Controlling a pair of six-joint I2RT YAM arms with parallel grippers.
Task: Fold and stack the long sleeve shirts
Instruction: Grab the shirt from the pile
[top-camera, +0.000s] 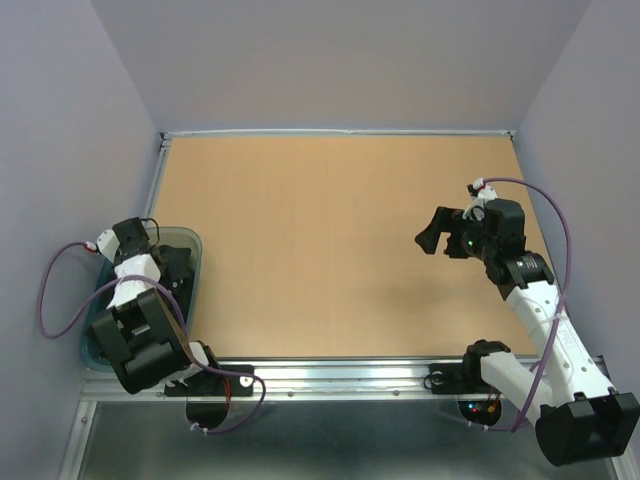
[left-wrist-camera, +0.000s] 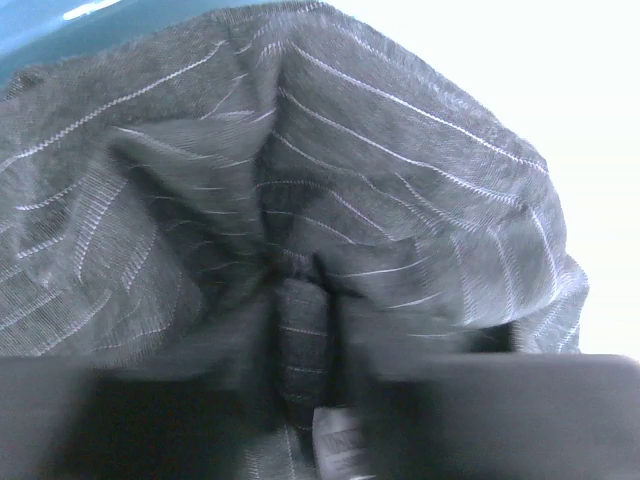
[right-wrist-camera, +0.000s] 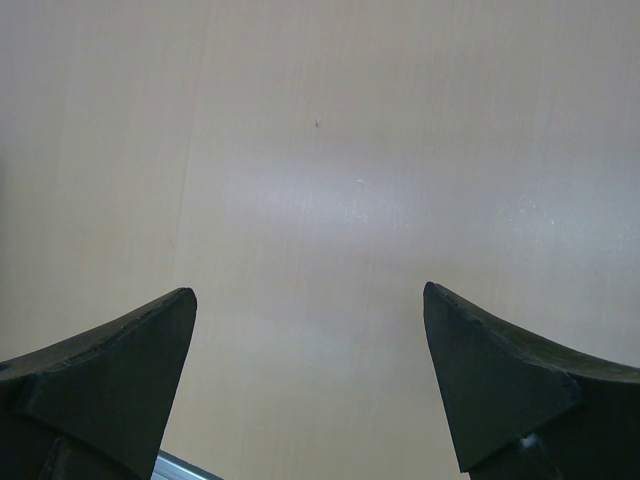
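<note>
A black long sleeve shirt (left-wrist-camera: 400, 200) with thin pale pinstripes fills the left wrist view, crumpled, with its white neck label (left-wrist-camera: 340, 440) low in the frame. My left gripper (left-wrist-camera: 305, 345) is down in the tub, and a narrow ridge of the fabric is squeezed between its dark, blurred fingers (left-wrist-camera: 500, 410). From above, only dark cloth (top-camera: 180, 262) shows in the tub beside the left arm. My right gripper (top-camera: 433, 236) hovers over the right side of the bare table, open, with nothing between its fingertips (right-wrist-camera: 480, 370).
The translucent blue-grey tub (top-camera: 192, 240) sits at the table's left edge, close to the left wall. The tan wooden table (top-camera: 330, 220) is bounded by a metal rail (top-camera: 330, 368) along the near edge and by walls on three sides.
</note>
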